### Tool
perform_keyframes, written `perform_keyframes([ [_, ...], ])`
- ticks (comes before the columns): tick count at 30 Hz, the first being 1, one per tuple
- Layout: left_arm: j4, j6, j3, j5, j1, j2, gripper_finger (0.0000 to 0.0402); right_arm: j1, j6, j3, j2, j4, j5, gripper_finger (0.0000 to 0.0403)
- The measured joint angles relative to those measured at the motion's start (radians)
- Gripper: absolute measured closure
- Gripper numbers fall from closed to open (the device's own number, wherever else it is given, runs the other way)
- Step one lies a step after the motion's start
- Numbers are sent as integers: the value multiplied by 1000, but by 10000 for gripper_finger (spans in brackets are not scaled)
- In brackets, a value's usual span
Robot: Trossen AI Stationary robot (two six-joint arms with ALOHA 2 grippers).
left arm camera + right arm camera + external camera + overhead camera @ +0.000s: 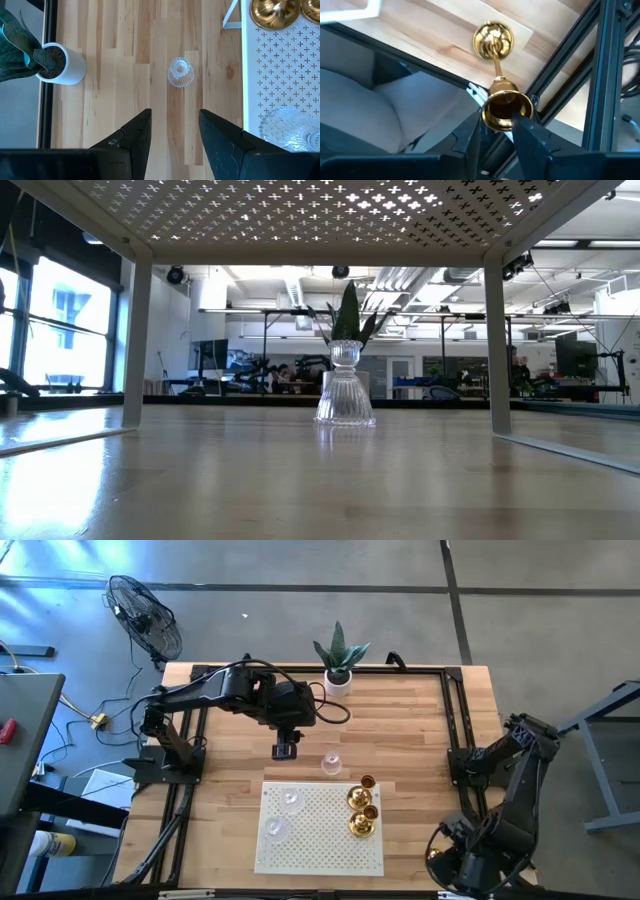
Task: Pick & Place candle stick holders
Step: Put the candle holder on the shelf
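**One glass holder loose on the table, one gold holder by the right gripper**

Wooden table [420, 730] framed by black rails, far edge partly covered by the left arm [215, 690] stretched in from the left toward the middle. Right arm [505, 815] folded off the near right corner, mostly a dark mass from above, its tip hard to pick out there.

Near middle of the table: white perforated tray [320, 840] raised on legs, seen from underneath in the low view, only its underside and legs in frame.

Far edge, middle: white pot with a green plant [339, 678].

Left gripper [285, 750] over bare wood just beyond the tray's far edge, fingers spread apart and holding nothing. Just right of it, clear of the fingers: a lone glass holder [331, 762], upright on the wood, nearly transparent from above and plain only in the low view, in line with the plant.

Right gripper [497, 125] part open by the cup of a gold holder [502, 102], stem and round base pointing away from the fingers.

Along the tray's right edge: gold holders [361, 812] bunched together, exact count unclear from above, cut off in the left wrist view. On the tray's left half: two faint glass holders [291, 800], little more than pale smudges.
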State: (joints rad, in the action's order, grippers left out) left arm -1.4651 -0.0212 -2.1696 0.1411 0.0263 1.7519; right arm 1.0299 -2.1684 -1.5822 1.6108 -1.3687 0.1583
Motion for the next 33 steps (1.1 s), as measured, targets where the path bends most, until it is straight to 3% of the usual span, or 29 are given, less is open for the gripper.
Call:
perform_keyframes([
  [16,1,3,0,1,0,0,243,-73,131,109,-2,89,70,302],
  [25,0,3,0,1,0,0,243,-74,162,117,-3,97,73,385],
  [33,1,3,0,1,0,0,243,-75,167,117,-3,95,64,371],
])
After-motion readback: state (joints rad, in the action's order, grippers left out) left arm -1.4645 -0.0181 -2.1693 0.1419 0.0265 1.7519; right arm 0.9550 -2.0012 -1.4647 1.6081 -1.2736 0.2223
